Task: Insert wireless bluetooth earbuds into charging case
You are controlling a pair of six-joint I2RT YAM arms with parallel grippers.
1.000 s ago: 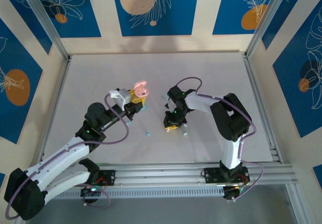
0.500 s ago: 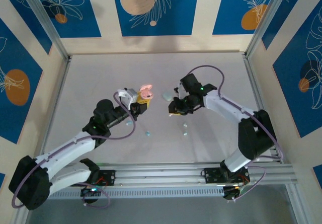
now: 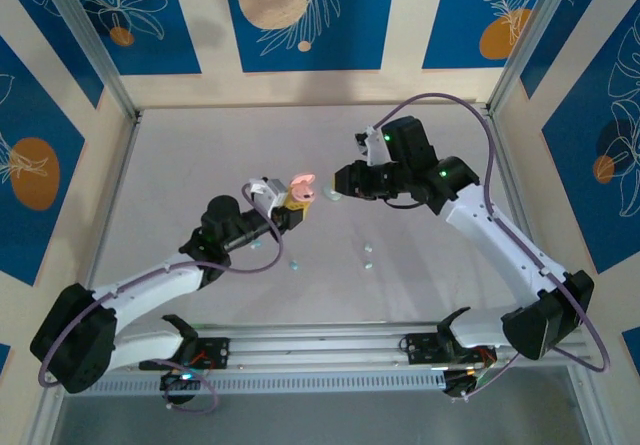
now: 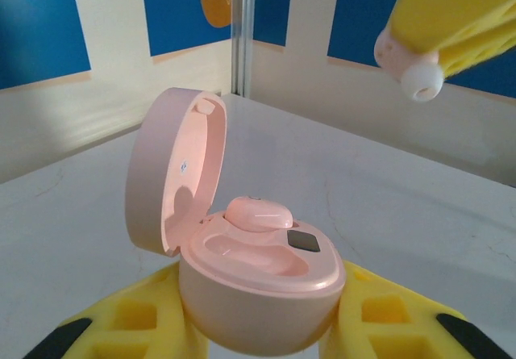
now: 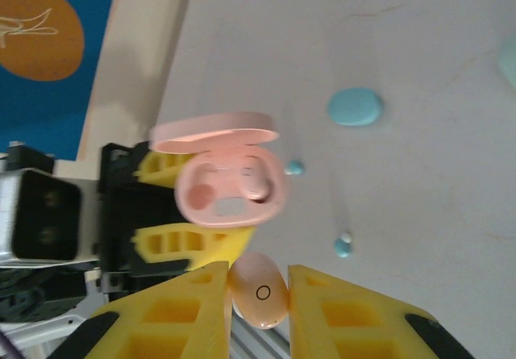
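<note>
Open pink case (image 4: 242, 254) sat clamped in left gripper (image 3: 292, 201) — lid up, one slot free; right gripper (image 3: 340, 181) pinched a pink earbud (image 5: 260, 293) just beside the case — ready to seat.

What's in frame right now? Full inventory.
pink charging case: one, pink, lid open, held above the table
seated earbud: one, pink, in the pink charging case
held earbud: one, pink, between the right hand's fingers
blue case: one, pale blue, on the table
mint case: one, pale mint, on the table
loose earbuds: four seen on the table; two pale blue, two paler
table: one, pale grey
left hand: yellow fingers, shut on the pink charging case
right hand: yellow fingers, shut on the held earbud
</note>
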